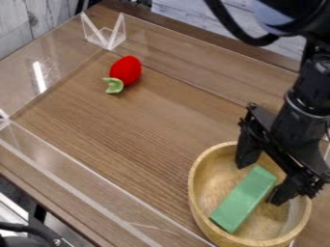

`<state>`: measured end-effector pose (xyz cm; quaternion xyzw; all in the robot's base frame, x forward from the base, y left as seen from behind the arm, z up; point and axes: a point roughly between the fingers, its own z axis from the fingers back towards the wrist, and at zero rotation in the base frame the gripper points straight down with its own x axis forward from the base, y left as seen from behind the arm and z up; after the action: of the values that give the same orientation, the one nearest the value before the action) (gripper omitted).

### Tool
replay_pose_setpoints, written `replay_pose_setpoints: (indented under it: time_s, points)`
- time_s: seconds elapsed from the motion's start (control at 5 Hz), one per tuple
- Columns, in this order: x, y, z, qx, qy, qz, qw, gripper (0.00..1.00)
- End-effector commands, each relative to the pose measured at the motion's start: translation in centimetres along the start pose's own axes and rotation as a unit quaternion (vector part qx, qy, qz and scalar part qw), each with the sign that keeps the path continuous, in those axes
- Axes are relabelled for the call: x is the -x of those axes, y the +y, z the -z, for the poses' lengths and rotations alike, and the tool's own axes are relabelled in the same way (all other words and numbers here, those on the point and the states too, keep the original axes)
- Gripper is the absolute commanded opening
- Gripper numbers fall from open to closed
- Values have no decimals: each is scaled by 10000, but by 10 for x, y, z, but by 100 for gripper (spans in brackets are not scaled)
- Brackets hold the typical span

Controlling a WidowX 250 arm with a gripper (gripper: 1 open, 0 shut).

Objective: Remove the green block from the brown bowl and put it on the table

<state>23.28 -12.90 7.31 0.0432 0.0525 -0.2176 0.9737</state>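
In the single camera view, the brown bowl (256, 198) sits on the bench (154, 125) toward the five o'clock corner of the picture, its thick tan rim partly cut by the bottom edge. The green block (244, 201) lies inside it, slanting from about seven o'clock up to one o'clock across the bowl's floor. Directly over the bowl hangs the black hand (275, 172), pointing down with its fingers spread wide apart, one finger (248, 152) near the bowl's far rim and the other at the three o'clock side. The fingers straddle the upper end of the block without closing on it; whether they touch it cannot be told. Well apart, toward eleven o'clock, a red strawberry toy (123, 71) with a green leaf rests on the bench. A clear acrylic wall (52, 164) lines the bench's near edge.
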Motion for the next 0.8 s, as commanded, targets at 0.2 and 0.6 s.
replay_pose_setpoints:
  time_s: [0.2,0.6]
  points:
    - [-8,-8,-18,22,-515,-295,9982,100]
    - [-10,5,-14,7,-619,-326,9975,100]
